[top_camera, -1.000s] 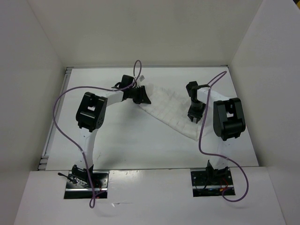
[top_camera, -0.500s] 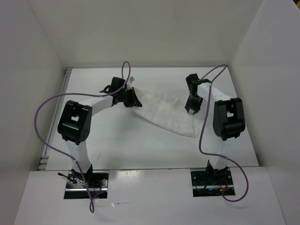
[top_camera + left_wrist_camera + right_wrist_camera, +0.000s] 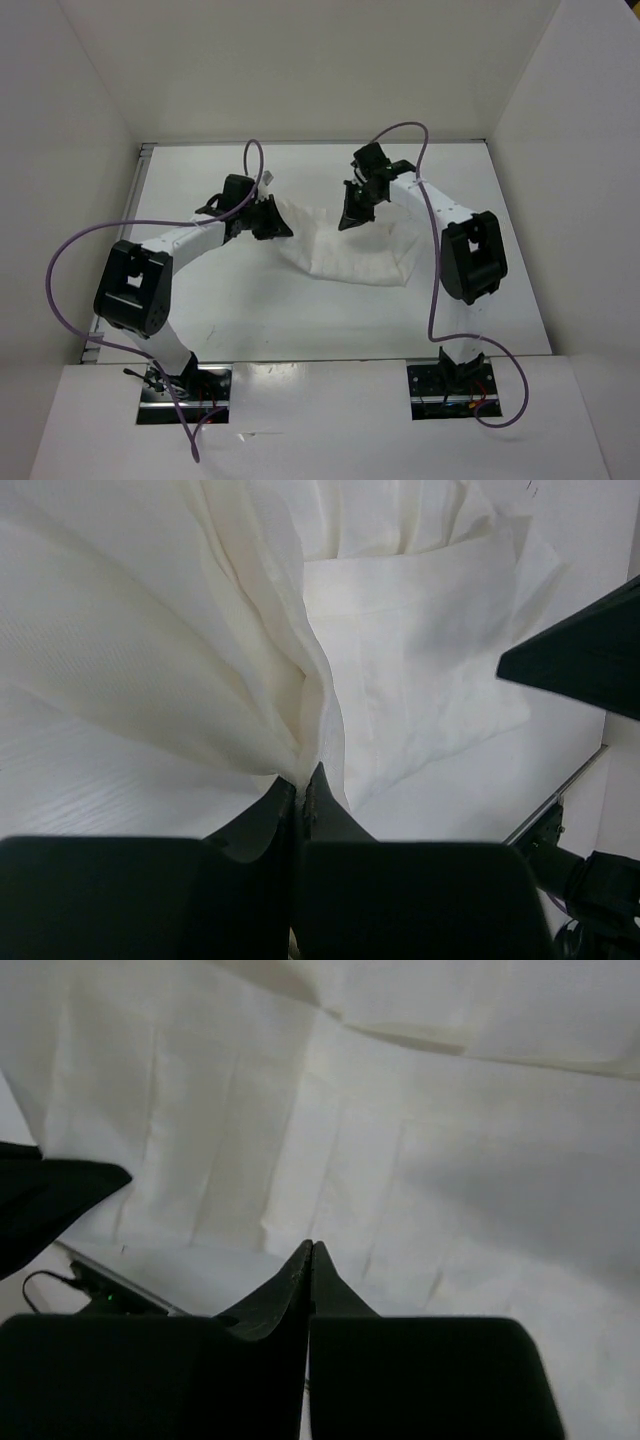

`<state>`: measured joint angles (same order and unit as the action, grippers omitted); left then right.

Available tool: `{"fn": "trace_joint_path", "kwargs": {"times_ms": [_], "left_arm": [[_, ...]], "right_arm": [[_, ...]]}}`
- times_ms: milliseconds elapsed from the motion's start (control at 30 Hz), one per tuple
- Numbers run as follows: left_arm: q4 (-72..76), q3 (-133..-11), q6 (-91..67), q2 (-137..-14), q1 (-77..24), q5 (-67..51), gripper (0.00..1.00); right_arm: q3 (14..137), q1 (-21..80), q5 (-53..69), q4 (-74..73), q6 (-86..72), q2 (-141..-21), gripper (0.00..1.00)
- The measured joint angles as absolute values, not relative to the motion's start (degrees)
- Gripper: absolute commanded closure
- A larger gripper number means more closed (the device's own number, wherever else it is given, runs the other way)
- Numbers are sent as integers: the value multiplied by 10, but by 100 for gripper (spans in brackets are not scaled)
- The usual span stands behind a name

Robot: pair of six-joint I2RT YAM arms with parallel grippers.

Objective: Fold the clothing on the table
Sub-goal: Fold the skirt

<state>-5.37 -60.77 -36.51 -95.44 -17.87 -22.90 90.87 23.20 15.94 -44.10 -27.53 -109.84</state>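
Both pairs of jaws are closed. On the left gripper the two black fingers meet at their tips and pinch a gathered bunch of the clothing, whose folds fan outward from the pinch point across most of the left wrist view. On the right gripper the fingers are pressed tip to tip with no gap, in the air above the pleated fabric. No layer is caught between them, as the cloth there lies fairly flat and does not converge on the tips. Seen from above, the left gripper sits at the left end of the clothing, and the right gripper sits at its upper edge, a little right of the left one. The two are close together and angled toward each other. Each wrist view catches the other gripper as a dark wedge at its side. The garment lies rumpled on the table, roughly in the middle, trailing from the left gripper down and to the right, where it ends in a blunt folded corner. It rests on the surface along its lower edge. Both arms reach in from their bases at the near edge, each with a purple cable looping beside it, and plain white walls stand around the table.
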Motion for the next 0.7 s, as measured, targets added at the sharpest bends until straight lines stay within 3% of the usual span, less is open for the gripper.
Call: {"fn": "trace_joint_path", "kwargs": {"times_ms": [300,700], "left_arm": [[-53,-608,-367,-952,-182,-222,100],[-58,-608,-381,-936,-188,-217,100]], "right_arm": [[872,259,268,-401,-286,-1159,100],[838,272,315,-384,-300,-1215,100]]}}
